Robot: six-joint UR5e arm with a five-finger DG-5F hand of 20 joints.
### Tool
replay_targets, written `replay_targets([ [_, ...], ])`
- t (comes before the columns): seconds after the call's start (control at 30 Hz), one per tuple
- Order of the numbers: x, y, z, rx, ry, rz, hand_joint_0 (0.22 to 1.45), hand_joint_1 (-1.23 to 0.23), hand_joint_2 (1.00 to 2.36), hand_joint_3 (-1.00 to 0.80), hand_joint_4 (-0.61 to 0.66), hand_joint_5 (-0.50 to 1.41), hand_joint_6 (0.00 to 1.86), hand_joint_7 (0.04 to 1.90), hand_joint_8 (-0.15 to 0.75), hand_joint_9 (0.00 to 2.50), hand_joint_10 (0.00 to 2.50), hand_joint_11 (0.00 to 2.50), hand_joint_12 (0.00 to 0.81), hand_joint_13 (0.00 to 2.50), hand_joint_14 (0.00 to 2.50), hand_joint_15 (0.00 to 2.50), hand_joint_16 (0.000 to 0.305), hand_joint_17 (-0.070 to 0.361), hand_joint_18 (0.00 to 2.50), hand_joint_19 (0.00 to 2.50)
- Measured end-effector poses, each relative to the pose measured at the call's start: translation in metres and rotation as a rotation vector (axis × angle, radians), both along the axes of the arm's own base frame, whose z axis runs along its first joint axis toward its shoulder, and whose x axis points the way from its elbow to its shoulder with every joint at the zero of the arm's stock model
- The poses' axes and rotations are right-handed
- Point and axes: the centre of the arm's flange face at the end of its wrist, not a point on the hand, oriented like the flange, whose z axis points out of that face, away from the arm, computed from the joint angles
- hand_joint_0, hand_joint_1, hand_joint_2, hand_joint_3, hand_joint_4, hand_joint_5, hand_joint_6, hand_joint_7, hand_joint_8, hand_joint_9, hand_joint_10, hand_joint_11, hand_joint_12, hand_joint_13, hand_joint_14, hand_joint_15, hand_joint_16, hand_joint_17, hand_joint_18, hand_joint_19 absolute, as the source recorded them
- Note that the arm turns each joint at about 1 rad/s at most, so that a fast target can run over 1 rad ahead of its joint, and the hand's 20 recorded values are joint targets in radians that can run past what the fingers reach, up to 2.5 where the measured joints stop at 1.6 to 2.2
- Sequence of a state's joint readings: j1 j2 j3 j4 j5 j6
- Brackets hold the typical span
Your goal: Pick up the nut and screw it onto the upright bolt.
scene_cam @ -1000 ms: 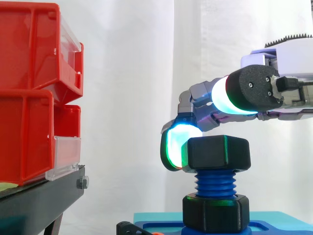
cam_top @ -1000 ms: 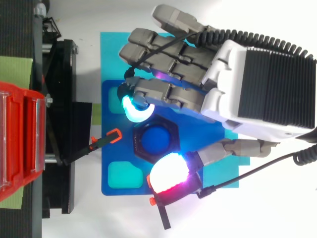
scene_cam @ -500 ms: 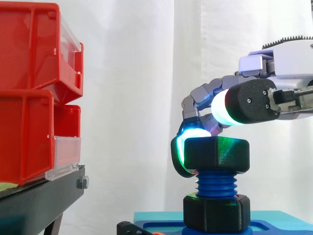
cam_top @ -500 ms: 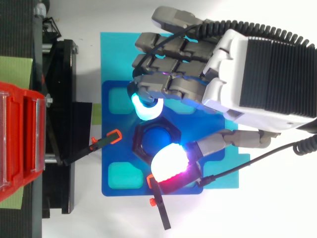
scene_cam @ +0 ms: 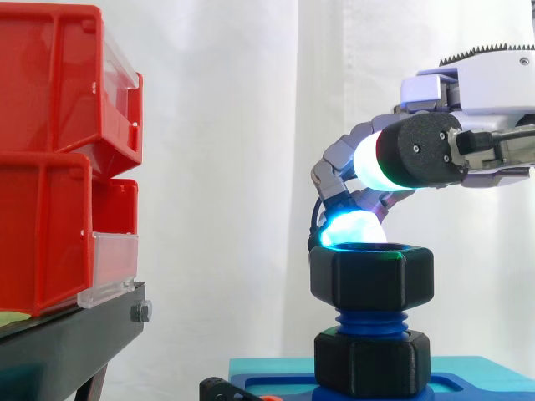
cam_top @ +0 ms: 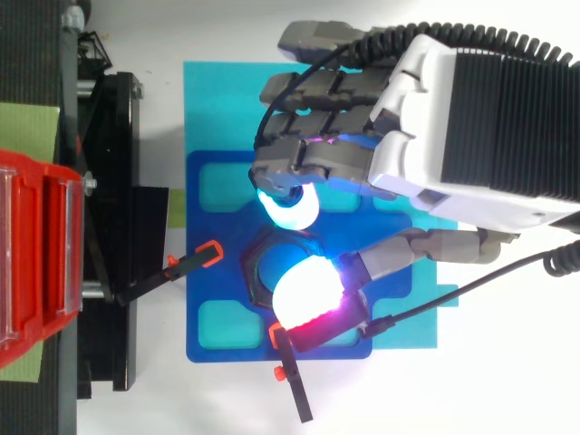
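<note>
Nearest the side camera, the thumb of the hand (scene_cam: 493,92) is hovering above the black hex nut (scene_cam: 372,276), clear of it. The nut is sitting threaded on the upright blue bolt (scene_cam: 368,321), above a black hex collar (scene_cam: 372,363) at its foot. Behind, the fingers (scene_cam: 351,227) are curling down, a cyan pad touching the nut's top rim, clamping nothing.

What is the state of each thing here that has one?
nut: threaded on the bolt, bare thread below it.
bolt: upright.
hand: fingers curled, one pad at the nut's top edge, gripping nothing.
red bins: stacked one on another.
</note>
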State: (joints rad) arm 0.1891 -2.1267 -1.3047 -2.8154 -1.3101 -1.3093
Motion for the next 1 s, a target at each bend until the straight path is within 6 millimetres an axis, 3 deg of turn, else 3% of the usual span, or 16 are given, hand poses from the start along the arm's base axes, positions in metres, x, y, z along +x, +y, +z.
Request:
replay_targets([
  [0.33, 0.006, -0.007, 0.024, -0.007, -0.003, 0.021, 0.5, -0.32, 1.0, -0.5, 0.06, 0.05, 0.6, 1.23, 0.242, 1.36, 0.0, 0.04, 0.214, 0.83, 0.0, 0.0, 0.024, 0.055, 0.56, 0.0],
  [0.43, 0.008, -0.01, 0.034, -0.015, -0.003, 0.028, 0.5, -0.3, 1.0, -0.5, 0.14, 0.05, 0.5, 1.39, 0.262, 1.33, 0.0, 0.05, 0.228, 0.8, 0.0, 0.0, 0.026, 0.058, 0.53, 0.0],
  [0.6, 0.011, -0.014, 0.047, -0.036, -0.008, 0.036, 0.49, -0.28, 1.0, -0.5, 0.22, -0.02, 0.5, 1.17, 0.277, 1.25, 0.0, 0.05, 0.25, 0.75, 0.0, 0.0, 0.031, 0.069, 0.47, 0.0],
  [0.8, 0.013, -0.013, 0.052, -0.061, -0.017, 0.042, 0.48, -0.24, 1.0, -0.5, 0.28, -0.09, 0.5, 0.89, 0.272, 0.99, 0.0, 0.0, 0.299, 0.57, 0.0, 0.0, 0.039, 0.089, 0.31, 0.0],
  [0.87, 0.013, -0.012, 0.052, -0.064, -0.021, 0.044, 0.47, -0.22, 1.0, -0.5, 0.23, -0.13, 0.5, 0.7, 0.23, 0.69, 0.0, 0.0, 0.312, 0.28, 0.0, 0.0, 0.041, 0.093, 0.0, 0.0],
  [1.0, 0.015, -0.006, 0.051, -0.067, -0.037, 0.054, 0.46, -0.16, 1.0, -0.5, 0.18, -0.18, 0.5, 0.61, 0.209, 0.4, 0.0, 0.0, 0.342, 0.0, 0.0, 0.0, 0.046, 0.104, 0.0, 0.0],
])
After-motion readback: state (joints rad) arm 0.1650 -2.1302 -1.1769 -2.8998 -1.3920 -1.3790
